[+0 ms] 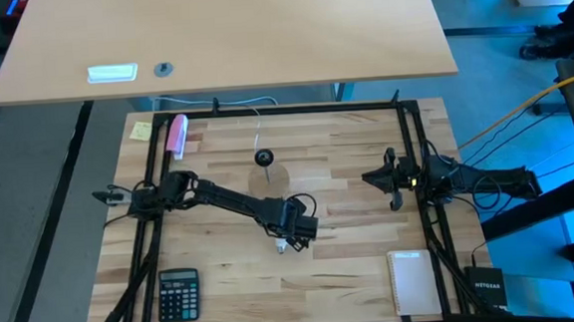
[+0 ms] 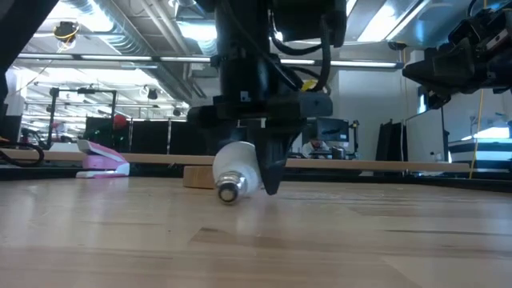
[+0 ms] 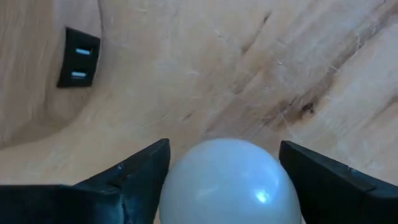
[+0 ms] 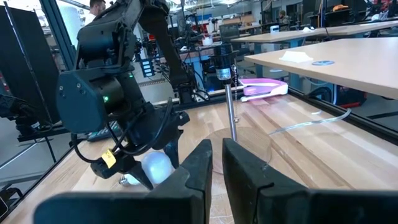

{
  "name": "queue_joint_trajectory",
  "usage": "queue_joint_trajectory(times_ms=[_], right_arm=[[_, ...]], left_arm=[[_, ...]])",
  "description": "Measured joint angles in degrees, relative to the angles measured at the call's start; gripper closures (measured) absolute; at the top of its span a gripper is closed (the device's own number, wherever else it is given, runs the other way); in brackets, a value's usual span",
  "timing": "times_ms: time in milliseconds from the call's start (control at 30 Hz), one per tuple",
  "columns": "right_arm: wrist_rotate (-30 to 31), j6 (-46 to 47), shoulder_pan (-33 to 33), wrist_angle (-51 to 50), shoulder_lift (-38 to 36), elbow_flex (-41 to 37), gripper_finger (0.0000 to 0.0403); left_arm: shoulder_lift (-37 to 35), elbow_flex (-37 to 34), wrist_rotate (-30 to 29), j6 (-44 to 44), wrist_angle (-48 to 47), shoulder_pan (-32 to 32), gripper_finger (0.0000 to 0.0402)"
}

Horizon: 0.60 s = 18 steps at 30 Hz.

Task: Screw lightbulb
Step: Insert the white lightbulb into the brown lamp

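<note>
The left gripper (image 1: 290, 243) reaches down to the wooden table (image 1: 353, 267), on the calculator side of the round wooden disc (image 1: 266, 172) with its black socket (image 1: 264, 158). Its two fingers (image 3: 143, 171) stand one on each side of the lightbulb (image 2: 237, 179) with no space showing, pressed against the globe and gripping it. The lightbulb lies on its side on the table, its silvery screw base pointing away from the disc. The calculator (image 1: 178, 293) sits well apart from the disc, toward the table's near left corner. The right gripper (image 1: 392, 180) waits raised near the table's right edge, level with the disc, its fingers (image 4: 239, 165) nearly together around nothing.
</note>
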Motion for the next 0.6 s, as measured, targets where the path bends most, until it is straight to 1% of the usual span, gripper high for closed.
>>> queue_joint_trajectory(times_ms=[133,267,433,600], right_arm=[[-0.02,0.0,0.0,-0.02,0.0,0.01,0.0361],[-0.02,0.0,0.0,-0.04,0.0,0.0,0.0361],[-0.02,0.0,0.0,-0.06,0.0,0.0,0.0361],[-0.02,0.0,0.0,-0.08,0.0,0.0,0.0361]], left_arm=[[0.0,0.0,-0.03,1.8,-0.11,0.07,0.0156],[-0.03,0.0,-0.07,2.68,-0.33,-0.01,0.0156],[-0.07,0.53,-0.58,3.57,-0.8,-0.03,0.014],[-0.72,3.48,-2.1,5.63,-0.4,-0.01,0.0149]])
